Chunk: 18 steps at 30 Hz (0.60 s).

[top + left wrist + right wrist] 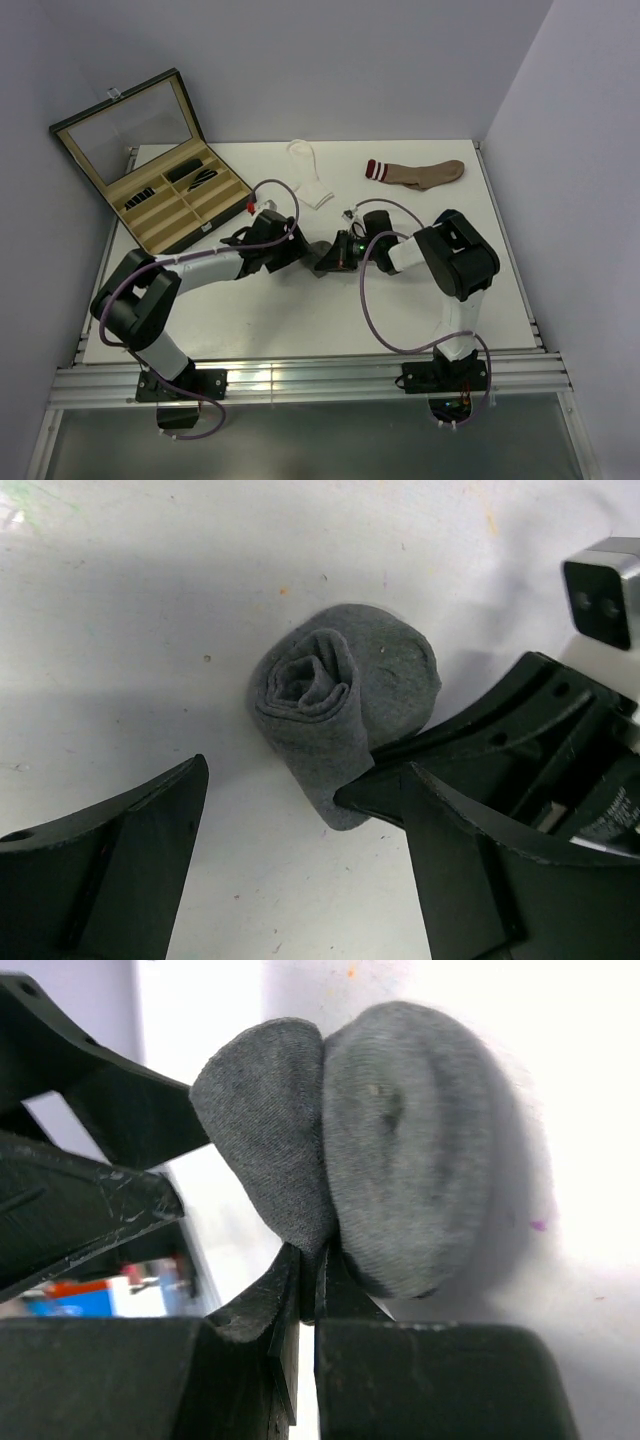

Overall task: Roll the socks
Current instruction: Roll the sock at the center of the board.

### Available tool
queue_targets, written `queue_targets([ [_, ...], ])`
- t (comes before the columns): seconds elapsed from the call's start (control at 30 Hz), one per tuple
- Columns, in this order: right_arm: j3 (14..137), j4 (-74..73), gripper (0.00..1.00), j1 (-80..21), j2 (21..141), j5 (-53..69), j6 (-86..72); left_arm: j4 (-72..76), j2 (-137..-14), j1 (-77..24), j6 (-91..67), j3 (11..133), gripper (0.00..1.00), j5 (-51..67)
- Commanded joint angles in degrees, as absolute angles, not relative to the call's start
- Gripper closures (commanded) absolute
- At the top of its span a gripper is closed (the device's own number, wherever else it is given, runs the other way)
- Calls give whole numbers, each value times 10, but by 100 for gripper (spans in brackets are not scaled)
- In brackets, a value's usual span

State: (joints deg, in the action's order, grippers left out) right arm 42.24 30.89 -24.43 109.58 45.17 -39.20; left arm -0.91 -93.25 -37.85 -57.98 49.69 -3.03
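Grey sock roll on table, mid. L gripper: jaws wide apart, either side of roll. R gripper: jaws pinched on roll's loose flap.

Left arm: black joint housings, pale grey link sleeves.
Right arm: same build, with a bulky rounded black housing and a pale grey link.
Cables: thin, mauve, one looping loosely beside each arm.
Bases: black blocks at the table's near edge.
Left gripper: two broad, curved, matte-black fingers.
Right gripper: black flat-faced fingers with scuffed edges; a green light glows behind them.
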Motion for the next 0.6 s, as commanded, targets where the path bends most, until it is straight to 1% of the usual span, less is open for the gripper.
queue_targets([
  [0.0, 403, 378, 100, -224, 1136, 517, -470, 35, -934, -377, -584, 492, 17, -10],
  [0.23, 417, 358, 100, -206, 1167, 526, -474, 46, -972, -378, -587, 509, 21, -5],
  [0.57, 475, 228, 98, -206, 1169, 508, -410, 40, -1014, -379, -594, 526, 28, -11],
])
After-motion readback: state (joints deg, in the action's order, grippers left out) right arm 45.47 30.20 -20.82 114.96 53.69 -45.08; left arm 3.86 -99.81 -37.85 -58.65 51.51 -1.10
